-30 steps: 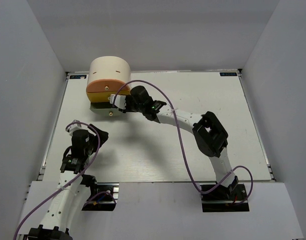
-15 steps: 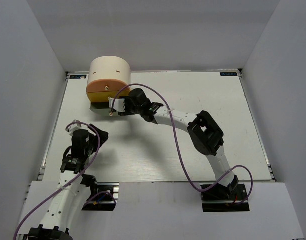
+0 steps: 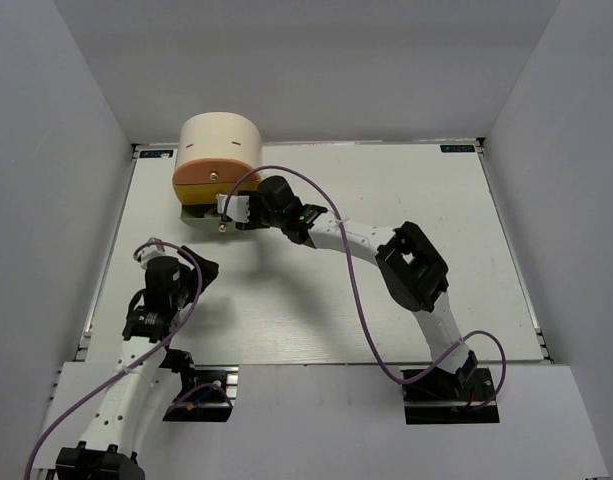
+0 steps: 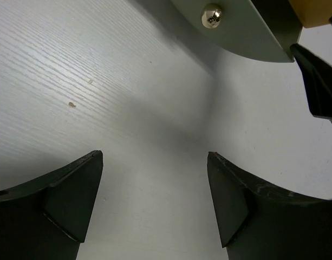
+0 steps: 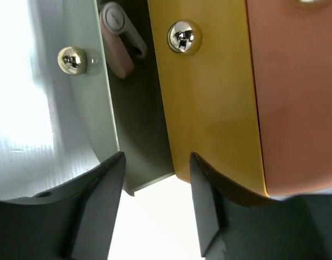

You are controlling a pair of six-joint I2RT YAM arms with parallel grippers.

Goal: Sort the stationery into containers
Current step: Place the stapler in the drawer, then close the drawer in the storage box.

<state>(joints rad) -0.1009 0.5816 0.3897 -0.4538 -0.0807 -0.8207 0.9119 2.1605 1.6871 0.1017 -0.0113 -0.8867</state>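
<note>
The cream cylindrical unit [image 3: 221, 140] stood on the white surface [image 3: 406, 200]. Its orange drawer [image 3: 208, 180] was shut just under the cream top, and a yellow drawer [image 5: 209, 108] was shut below that. At the foot of the unit a grey-green drawer [image 5: 90, 108] was drawn out a little way, its small metal knob [image 5: 72, 59] facing into the room.

Inside that open drawer, close behind its front wall, lay a small pink piece [image 5: 119, 40].

The right pincer [image 5: 156, 157] was right up against the front of the unit. Its fingers were spread, with the end of the grey-green drawer's wall between them, and they pinched nothing.

The left pincer [image 4: 155, 162] was well apart from the unit on the near side and pointed toward the lowest drawer. It was spread wide as well, with only bare surface between its fingers.
</note>
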